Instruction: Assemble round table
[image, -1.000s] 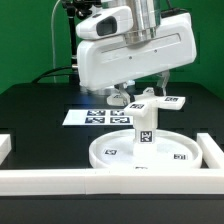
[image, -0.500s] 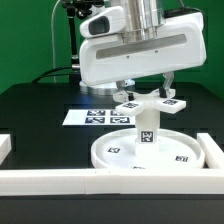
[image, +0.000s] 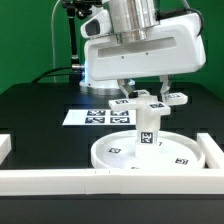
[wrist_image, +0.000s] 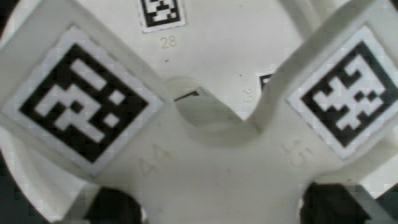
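The robot's two-finger gripper (image: 146, 88) is gripping the flat white plastic cross-shaped piece with black-and-white tags (image: 150, 102), fingers clamped on it, holding it right at the top of the short white cylindrical post (image: 146, 127). That post is standing upright in the middle of the large white rimmed disc (image: 182, 156) on the black table (image: 40, 110). Wrist view is basically filling up with the cross's tagged arms (wrist_image: 196, 110).

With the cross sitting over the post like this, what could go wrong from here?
1. The cross looks slightly tilted over the post, so it may not seat squarely and could jam or slip off.
2. The post stands upright in the disc hub; a sideways push from the gripper could tip it.
3. The wrist view shows mostly the cross close up, so alignment with the post cannot be checked there.
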